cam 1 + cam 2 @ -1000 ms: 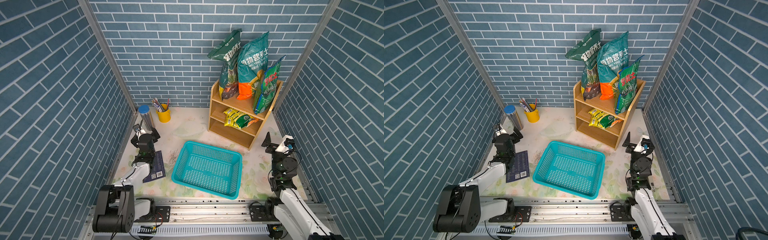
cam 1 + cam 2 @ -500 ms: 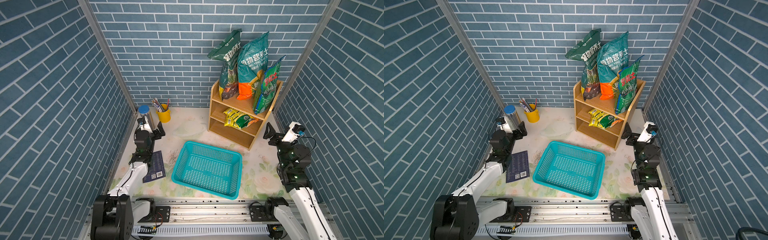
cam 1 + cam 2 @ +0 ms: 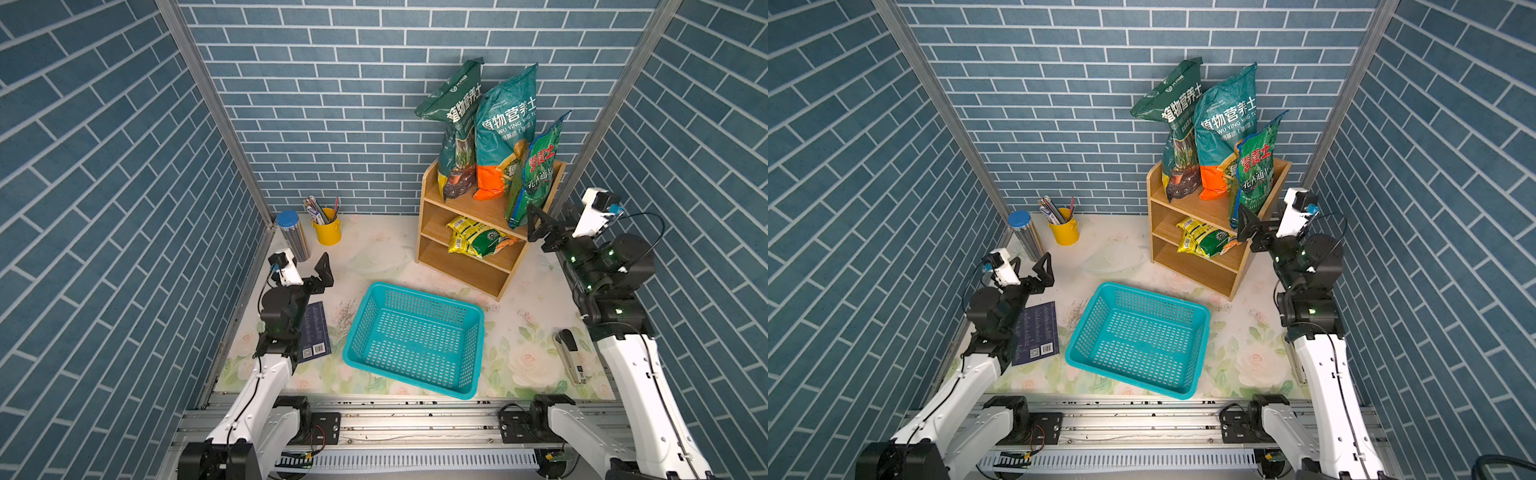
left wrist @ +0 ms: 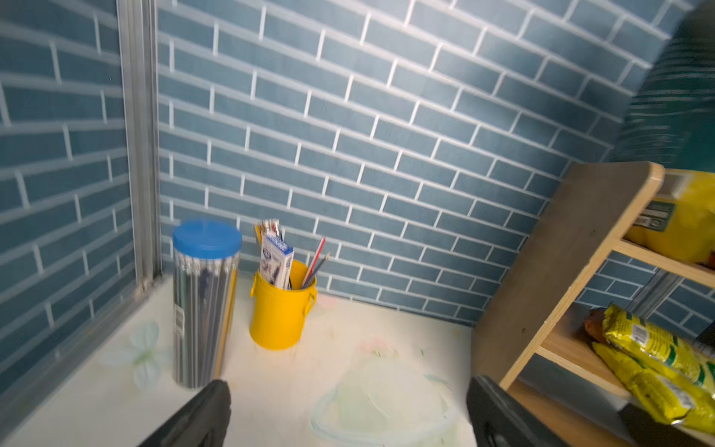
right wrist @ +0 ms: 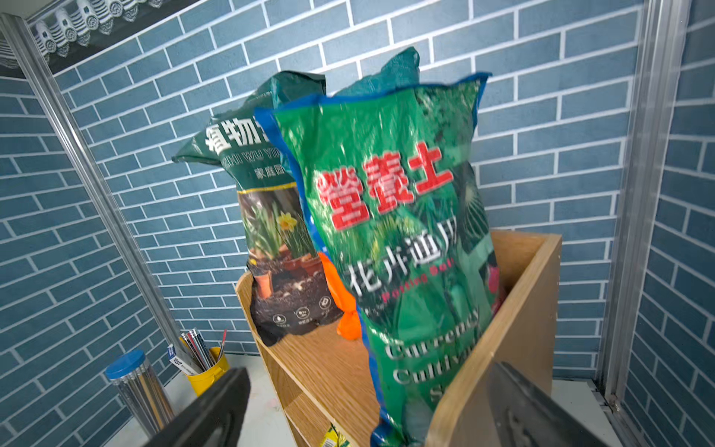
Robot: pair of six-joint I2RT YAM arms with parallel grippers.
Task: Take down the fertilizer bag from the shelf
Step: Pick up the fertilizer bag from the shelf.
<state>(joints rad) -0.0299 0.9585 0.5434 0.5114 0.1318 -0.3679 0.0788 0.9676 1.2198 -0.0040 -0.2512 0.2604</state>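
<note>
Brick-walled table [image 3: 374, 245] | shelf [image 3: 469, 208] | middle bag [image 3: 505, 124] partly hidden behind green bag [image 3: 536, 174] | left claw [image 3: 1030, 266], right claw [image 3: 548, 224] spread

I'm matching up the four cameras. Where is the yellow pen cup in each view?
In a top view: yellow pen cup against the back wall.
In a top view: same place.
Left wrist: before that wall.
Right wrist: partly visible.
Shared landmark: blue-lidded tube beside it.

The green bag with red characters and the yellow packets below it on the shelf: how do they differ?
The green bag stands upright on the top tier; the yellow packets lie flat on the middle tier. The green bag is much taller than the yellow packets, rising well above the side panels. Both rest on the wooden shelf.
</note>
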